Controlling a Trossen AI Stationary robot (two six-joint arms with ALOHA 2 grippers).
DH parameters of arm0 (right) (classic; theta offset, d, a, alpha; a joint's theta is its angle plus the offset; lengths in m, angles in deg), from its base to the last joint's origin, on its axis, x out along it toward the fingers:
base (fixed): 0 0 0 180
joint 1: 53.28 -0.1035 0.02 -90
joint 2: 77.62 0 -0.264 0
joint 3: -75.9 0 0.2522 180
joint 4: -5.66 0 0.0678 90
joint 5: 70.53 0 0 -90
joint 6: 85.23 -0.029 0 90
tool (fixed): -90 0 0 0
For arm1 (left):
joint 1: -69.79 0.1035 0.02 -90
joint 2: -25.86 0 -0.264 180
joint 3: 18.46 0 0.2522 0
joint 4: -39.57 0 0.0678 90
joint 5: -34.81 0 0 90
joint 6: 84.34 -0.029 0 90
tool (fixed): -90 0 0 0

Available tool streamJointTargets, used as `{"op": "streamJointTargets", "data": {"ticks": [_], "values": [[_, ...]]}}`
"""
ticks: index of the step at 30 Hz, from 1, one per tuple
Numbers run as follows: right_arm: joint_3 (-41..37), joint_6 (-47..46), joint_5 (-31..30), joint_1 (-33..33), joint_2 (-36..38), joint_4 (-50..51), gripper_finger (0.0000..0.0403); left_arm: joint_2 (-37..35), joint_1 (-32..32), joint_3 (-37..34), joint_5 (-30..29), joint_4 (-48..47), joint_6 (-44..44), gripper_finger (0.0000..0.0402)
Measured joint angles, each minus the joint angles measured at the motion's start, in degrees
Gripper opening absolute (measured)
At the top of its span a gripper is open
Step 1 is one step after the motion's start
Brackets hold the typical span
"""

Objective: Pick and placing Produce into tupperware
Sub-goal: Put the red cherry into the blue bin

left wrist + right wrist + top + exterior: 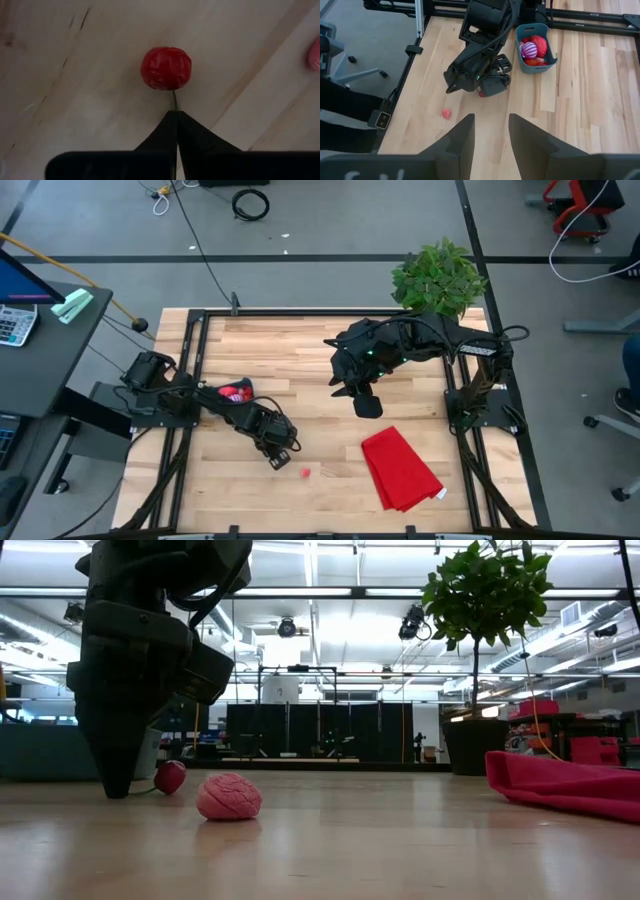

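A red cherry (pixel 166 68) with a green stem lies on the wood just in front of my left gripper (pixel 176 112), which is shut on that stem. In the low view the cherry (pixel 170 777) sits beside the gripper's tip (pixel 118 790), and a pink bumpy piece (pixel 229 797) rests on the table close by. The teal tupperware (pixel 543 64) stands behind the left arm and holds several red pieces and a purple-and-white round one (pixel 529 50). My right gripper (pixel 491 135) is open and hovers over the middle of the table (pixel 365 405). My left gripper pinches the cherry's thin green stem (pixel 174 101) between the very tips of its two fingers. The fingers come from above, pointing down at the table. The cherry lies out in front of the tips, low at the table surface; whether it is lifted I cannot tell.
A folded red cloth (pixel 400 468) lies on the right near part of the table. A potted plant (pixel 437 275) stands at the far right corner. The pink piece (pixel 305 473) lies between the left gripper and the cloth. Black frame rails (pixel 190 350) border the table.
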Motion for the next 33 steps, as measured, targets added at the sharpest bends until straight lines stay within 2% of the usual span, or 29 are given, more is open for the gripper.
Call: {"op": "streamJointTargets", "data": {"ticks": [6, 12, 15, 20, 26, 28, 33], "values": [[0.0, 0.0, 0.0, 0.0, 0.0, 0.0, 0.0128, 0.0, 0.0, 0.4, 0.0, -0.8, -1.4, 0.0005], [0.0, 0.0, 0.0, 0.0, 0.0, -0.1, 0.0128, -2.2, 0.2, 5.1, -1.5, -8.1, -4.3, 0.0003], [0.0, 0.0, 0.0, 0.0, 0.0, -0.5, 0.0128, -3.5, 0.5, 8.6, -2.7, -15.7, -5.9, 0.0002], [0.0, 0.0, 0.0, 0.0, 0.0, -1.5, 0.0128, -3.8, 3.4, 13.9, -3.0, -34.0, -9.4, 0.0002], [0.0, -0.8, 0.0, 0.0, 0.0, -1.9, 0.0128, -3.8, 8.8, 14.9, -6.6, -50.1, -16.9, 0.0001], [0.0, -1.1, 0.0, 0.0, 0.0, -1.9, 0.0128, -3.9, 10.9, 14.9, -8.4, -53.2, -20.2, 0.0001], [0.0, -1.1, 0.0, 0.0, 0.0, -2.0, 0.0128, -3.9, 16.5, 14.9, -11.0, -53.0, -27.2, 0.0001]]}}
